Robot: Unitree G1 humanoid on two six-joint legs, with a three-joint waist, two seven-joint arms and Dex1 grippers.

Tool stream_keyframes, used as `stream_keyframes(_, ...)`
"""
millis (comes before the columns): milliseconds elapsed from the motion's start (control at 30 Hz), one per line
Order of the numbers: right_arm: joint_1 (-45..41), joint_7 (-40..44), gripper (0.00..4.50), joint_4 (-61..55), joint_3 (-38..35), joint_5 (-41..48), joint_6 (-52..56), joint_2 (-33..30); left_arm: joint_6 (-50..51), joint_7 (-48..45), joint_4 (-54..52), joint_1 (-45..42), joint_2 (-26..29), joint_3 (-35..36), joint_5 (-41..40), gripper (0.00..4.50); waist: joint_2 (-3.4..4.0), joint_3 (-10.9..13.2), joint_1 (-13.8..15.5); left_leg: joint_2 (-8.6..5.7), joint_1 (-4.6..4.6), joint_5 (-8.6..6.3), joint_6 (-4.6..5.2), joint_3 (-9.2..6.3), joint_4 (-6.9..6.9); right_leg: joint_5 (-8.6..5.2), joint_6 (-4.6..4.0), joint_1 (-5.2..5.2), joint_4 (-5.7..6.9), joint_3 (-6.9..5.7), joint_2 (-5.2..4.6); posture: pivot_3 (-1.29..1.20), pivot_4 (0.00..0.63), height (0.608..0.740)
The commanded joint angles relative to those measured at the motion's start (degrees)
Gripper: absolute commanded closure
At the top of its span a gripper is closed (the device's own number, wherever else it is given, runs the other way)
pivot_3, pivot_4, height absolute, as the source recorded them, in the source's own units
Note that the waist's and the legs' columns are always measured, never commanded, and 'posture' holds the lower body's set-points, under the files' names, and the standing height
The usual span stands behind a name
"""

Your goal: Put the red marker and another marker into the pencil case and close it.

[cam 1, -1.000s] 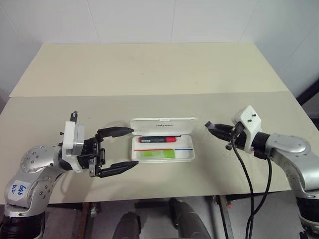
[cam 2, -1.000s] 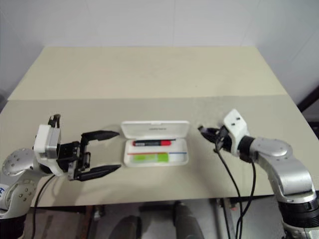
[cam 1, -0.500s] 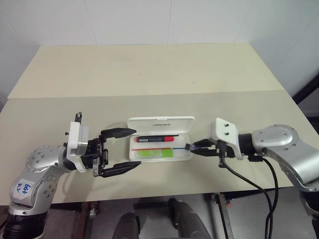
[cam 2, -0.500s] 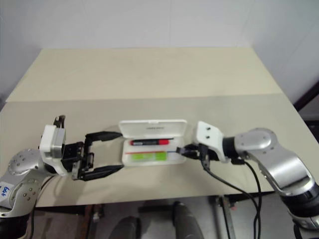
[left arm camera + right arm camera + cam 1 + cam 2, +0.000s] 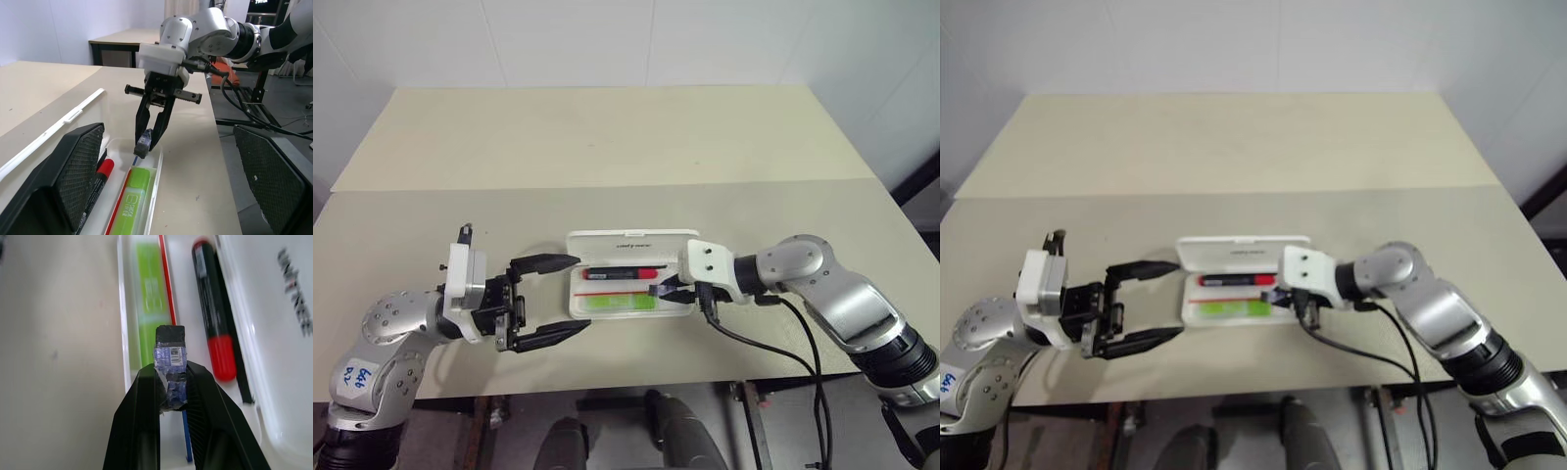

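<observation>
Markers, red marker (image 5: 622,273) and green highlighter (image 5: 620,303), lie lengthwise in the open pencil case (image 5: 631,275). Right gripper (image 5: 145,145) pinches a small blue and black piece above its right end; left gripper (image 5: 551,302) waits, fingers spread.

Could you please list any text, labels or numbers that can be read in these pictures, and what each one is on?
Dark lettering on the pencil case lid: too blurred to read.
Print on the green highlighter: a logo mark, not legible.
Barcode label on the small block in the right gripper: digits too small to read.
</observation>
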Motion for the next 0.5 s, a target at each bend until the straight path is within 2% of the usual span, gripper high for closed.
stream_keyframes(33,-1.1,1.6,4.11,-0.2,-0.4,-1.2,-1.9,-0.3,-1.4,0.0,-1.4,0.1,0.0,1.4,-1.2,0.0,0.0,0.0,0.0,0.0,0.01,0.0,0.0,0.0,0.0,0.0,0.0,0.0,0.0,0.0,0.0,0.0,0.15,0.74)
stream_keyframes(200,-1.0,2.7,4.11,0.7,-0.5,-2.6,-2.9,-0.1,-1.6,0.0,-1.5,0.3,0.0,1.3,-1.1,0.0,0.0,0.0,-0.2,0.0,0.02,0.0,0.0,0.04,0.0,0.0,0.01,0.0,0.02,0.05,0.01,0.0,0.15,0.74)
stream_keyframes(500,-0.8,4.0,0.95,0.3,-1.2,-2.6,-2.2,0.5,-2.0,0.7,-2.2,0.7,-0.4,0.5,-0.9,0.0,0.0,0.0,-0.1,0.0,0.03,0.0,0.0,0.06,0.0,0.01,0.02,0.0,0.04,0.08,0.01,0.0,0.15,0.74)
